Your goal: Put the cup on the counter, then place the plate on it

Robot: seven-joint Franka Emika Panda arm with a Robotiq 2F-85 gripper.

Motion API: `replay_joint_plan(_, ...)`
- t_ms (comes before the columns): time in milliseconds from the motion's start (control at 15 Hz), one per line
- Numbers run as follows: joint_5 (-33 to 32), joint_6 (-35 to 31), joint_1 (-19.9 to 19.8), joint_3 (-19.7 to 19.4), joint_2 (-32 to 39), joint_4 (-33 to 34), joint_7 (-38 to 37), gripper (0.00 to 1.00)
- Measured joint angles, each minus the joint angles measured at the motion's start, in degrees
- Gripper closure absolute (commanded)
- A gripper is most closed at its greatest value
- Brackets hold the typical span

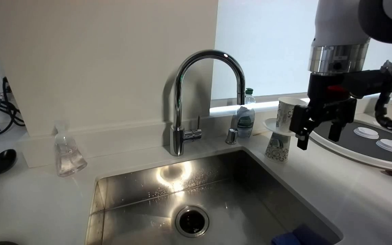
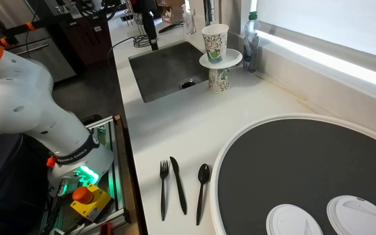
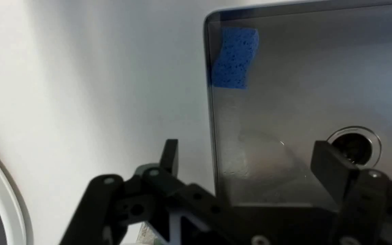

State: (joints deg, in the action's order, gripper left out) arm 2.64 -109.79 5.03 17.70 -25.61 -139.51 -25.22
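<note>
A pale patterned paper cup (image 1: 277, 149) stands upside down on the white counter (image 1: 322, 180) beside the sink; an exterior view also shows this cup (image 2: 219, 81). The small white plate (image 2: 234, 59) rests on its upturned base; it also shows in an exterior view (image 1: 271, 125). A second, similar cup (image 2: 214, 42) stands upright on the plate; my gripper partly covers this cup (image 1: 286, 112) in an exterior view. My gripper (image 3: 250, 158) is open and empty above the sink's edge, apart from the stack. It shows in both exterior views (image 1: 318, 136) (image 2: 154, 45), one finger clearly in the latter.
The steel sink (image 2: 168, 75) holds a blue sponge (image 3: 235, 58). The chrome tap (image 1: 178, 102) and a soap bottle (image 2: 251, 45) stand behind. A large dark round tray (image 2: 273, 156) bears white lids (image 2: 292, 220). A fork (image 2: 163, 182), knife (image 2: 179, 186) and spoon (image 2: 203, 178) lie beside it.
</note>
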Motion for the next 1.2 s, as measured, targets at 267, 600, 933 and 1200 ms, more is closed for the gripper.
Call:
replay_joint_plan(267, 0.07, 0.0, -0.15, -1.17, 0.0, 0.05, -1.01, 0.0)
replay_joint_plan(600, 0.5, -0.68, -1.98, -5.69, 0.0, 1.34, -3.53, 0.0)
replay_joint_plan(933, 0.81, -4.07, -4.22, -7.54, -0.24, 2.95, -7.6, 0.0)
replay_joint_plan(1200, 0.74, -8.31, -5.79, -7.55, -0.24, 3.01, -12.17, 0.0)
